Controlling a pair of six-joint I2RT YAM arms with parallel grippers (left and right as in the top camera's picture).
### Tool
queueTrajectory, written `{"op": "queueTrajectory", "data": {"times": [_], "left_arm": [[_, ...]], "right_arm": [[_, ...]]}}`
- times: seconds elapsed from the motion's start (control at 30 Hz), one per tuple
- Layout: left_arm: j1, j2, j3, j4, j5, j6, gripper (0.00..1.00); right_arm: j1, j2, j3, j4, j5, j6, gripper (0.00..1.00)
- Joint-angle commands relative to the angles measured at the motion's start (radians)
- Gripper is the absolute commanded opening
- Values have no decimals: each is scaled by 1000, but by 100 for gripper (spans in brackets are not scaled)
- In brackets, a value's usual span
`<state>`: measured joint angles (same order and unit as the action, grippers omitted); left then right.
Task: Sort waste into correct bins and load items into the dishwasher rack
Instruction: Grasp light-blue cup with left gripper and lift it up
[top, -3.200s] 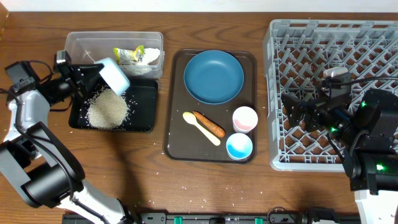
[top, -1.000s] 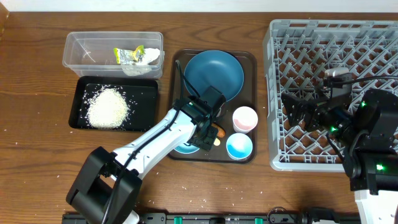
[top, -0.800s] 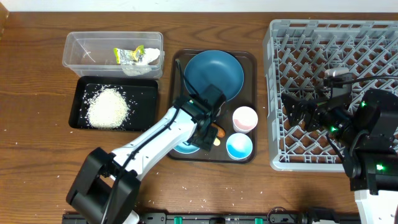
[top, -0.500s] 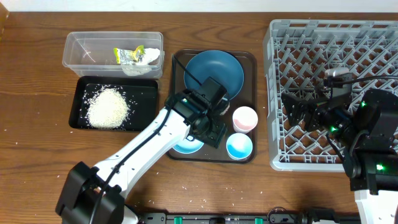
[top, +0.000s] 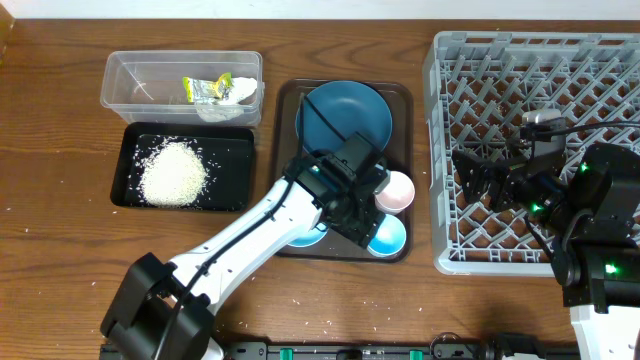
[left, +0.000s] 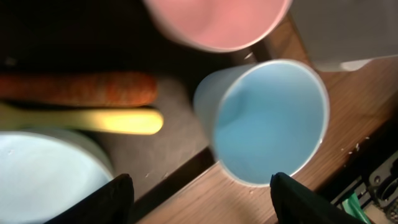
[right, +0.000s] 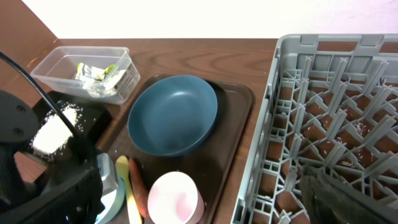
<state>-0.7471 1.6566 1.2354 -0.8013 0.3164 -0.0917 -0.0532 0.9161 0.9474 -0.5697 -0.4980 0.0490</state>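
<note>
Two wastes sit binned near the counter's left edge: wrapper (top: 215, 90), rice (top: 173, 172). Mid-counter, the left claw (left: 200, 193) hangs released above the blue cup (left: 267, 121); next it probably must drop and pinch its rim. Right edge: rack (top: 600, 60), right claw (top: 480, 180) spread, empty.

Crumpled white wrapper (top: 220, 90) with yellow-green print inside clear tub (top: 118, 80). Rice (top: 173, 172) heaped in black tray (top: 235, 150), just beside the tub. Blue plate (top: 360, 110) flat, face up. Orange carrot piece (left: 81, 89) just beside pale yellow spoon (left: 81, 119), parallel, near light blue bowl (left: 37, 174). Pink cup (top: 397, 190) and blue cup (top: 390, 235) mouth up, close together. Grey rack (top: 432, 150) far right, pegs upright.
</note>
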Motion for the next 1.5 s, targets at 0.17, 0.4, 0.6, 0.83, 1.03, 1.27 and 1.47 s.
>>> {"op": "queueTrajectory", "data": {"times": [0.17, 0.4, 0.6, 0.83, 1.03, 1.27, 1.47], "left_arm": [[-29, 84, 12, 30, -37, 16, 75], [-28, 158, 13, 35, -37, 5, 55], [-22, 151, 15, 37, -37, 5, 31], [-9, 108, 41, 22, -37, -53, 6], [122, -11, 66, -53, 42, -109, 6], [449, -124, 66, 42, 500, -108, 6], [616, -115, 62, 216, 922, -109, 6]], "right_arm": [[14, 0, 19, -3, -7, 14, 99], [14, 0, 19, -3, -6, 13, 99], [14, 0, 19, -3, -6, 13, 99], [14, 0, 19, -2, 0, 13, 99], [14, 0, 19, 33, 0, 34, 99], [16, 50, 19, 216, -146, 132, 99], [43, 195, 19, 444, -421, 157, 99]]}}
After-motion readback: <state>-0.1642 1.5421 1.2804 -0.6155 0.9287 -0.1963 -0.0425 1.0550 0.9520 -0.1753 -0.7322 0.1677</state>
